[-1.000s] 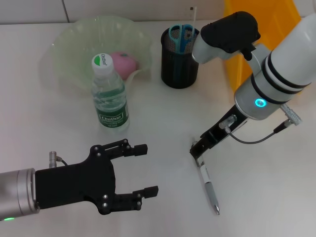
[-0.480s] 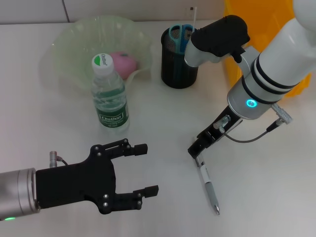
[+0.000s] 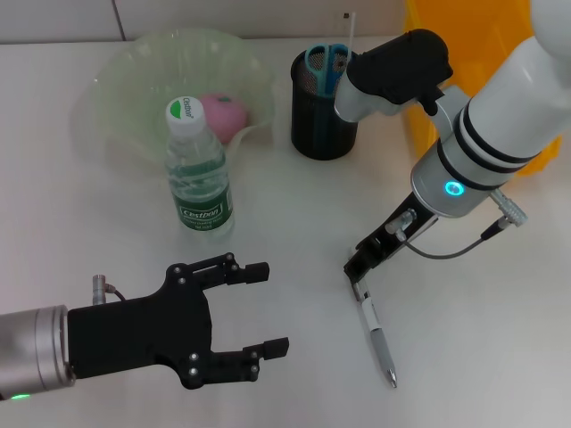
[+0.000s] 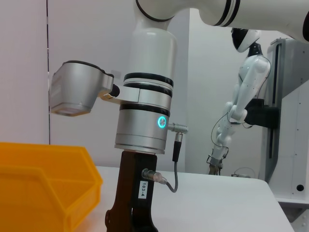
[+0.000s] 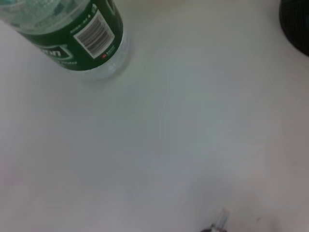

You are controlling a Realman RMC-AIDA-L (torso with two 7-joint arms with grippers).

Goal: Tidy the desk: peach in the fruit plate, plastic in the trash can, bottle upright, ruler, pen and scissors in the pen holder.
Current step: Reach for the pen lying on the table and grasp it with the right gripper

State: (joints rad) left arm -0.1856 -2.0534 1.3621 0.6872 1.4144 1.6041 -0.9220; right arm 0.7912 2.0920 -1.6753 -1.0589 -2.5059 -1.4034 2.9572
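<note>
- The right claw (image 3: 359, 270) is down low at the table (image 3: 500, 339), right at the top end of the pen (image 3: 377, 340).
- The pen lies flat on the table, and its tip points toward the robot.
- I cannot tell if the right claw is wide or narrow, or if it has hold of the pen.
- The left claw (image 3: 263, 308) is near the robot, on its left side, above the table. Its fingers are spread wide and it holds nothing.
- The bottle (image 3: 196, 173) stands up straight on the table, just in front of the fruit plate (image 3: 125, 80). Its white cap is on top.
- The peach (image 3: 223, 115) sits inside the fruit plate.
- The pen holder (image 3: 323, 116) stands beside the fruit plate, on the right of it.
- The scissors (image 3: 326, 64) stick up out of the pen holder with their blue handles on top.
- A thin clear stick, maybe the ruler (image 3: 351, 31), also stands up out of the pen holder.
- The trash can (image 3: 428, 98) is at the far right, behind the right arm.
- The right wrist view shows the bottom of the bottle (image 5: 79, 41) on the white table (image 5: 169, 145).
</note>
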